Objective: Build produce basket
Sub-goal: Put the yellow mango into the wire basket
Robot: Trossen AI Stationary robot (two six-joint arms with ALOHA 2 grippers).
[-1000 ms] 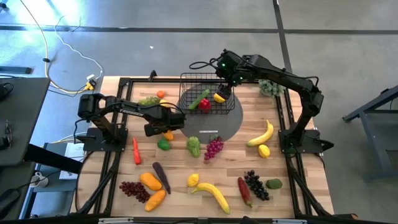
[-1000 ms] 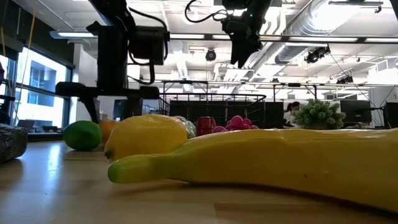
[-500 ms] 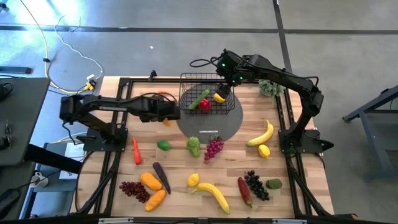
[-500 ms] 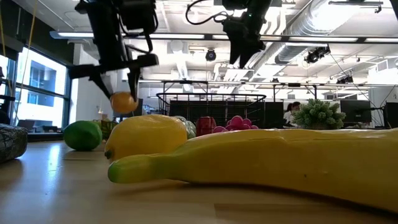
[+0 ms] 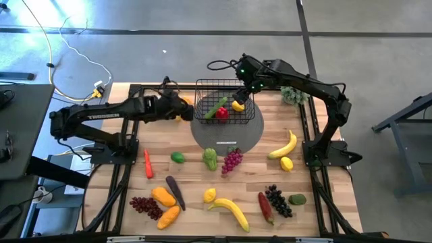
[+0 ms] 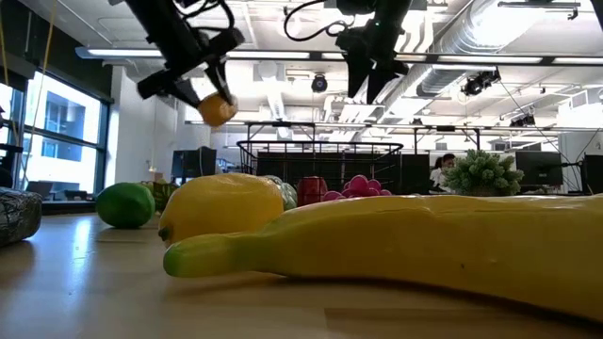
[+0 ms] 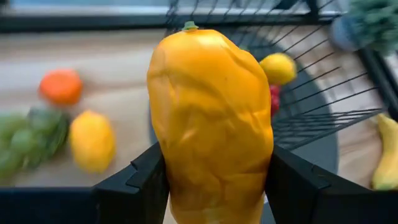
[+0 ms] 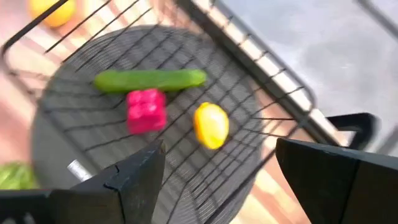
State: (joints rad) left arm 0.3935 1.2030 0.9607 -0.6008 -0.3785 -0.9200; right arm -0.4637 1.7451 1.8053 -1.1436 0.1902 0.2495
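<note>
Left gripper (image 7: pixel 211 186) pinches a lumpy, waxy orange fruit (image 7: pixel 210 118) in its jaws, aloft just left of the black wire-mesh basket (image 5: pixel 204 92), upper centre. Right gripper (image 5: pixel 244 94) hangs above the basket, jaws spread, over a glossy lemon (image 8: pixel 211 125), red pepper (image 8: pixel 147 110), and smooth cucumber (image 8: pixel 149 79).

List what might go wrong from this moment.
1. The left gripper carries the orange fruit high, outside the basket; a slip would drop it onto the table.
2. The open right gripper hangs over the basket, so the arms may collide there.
</note>
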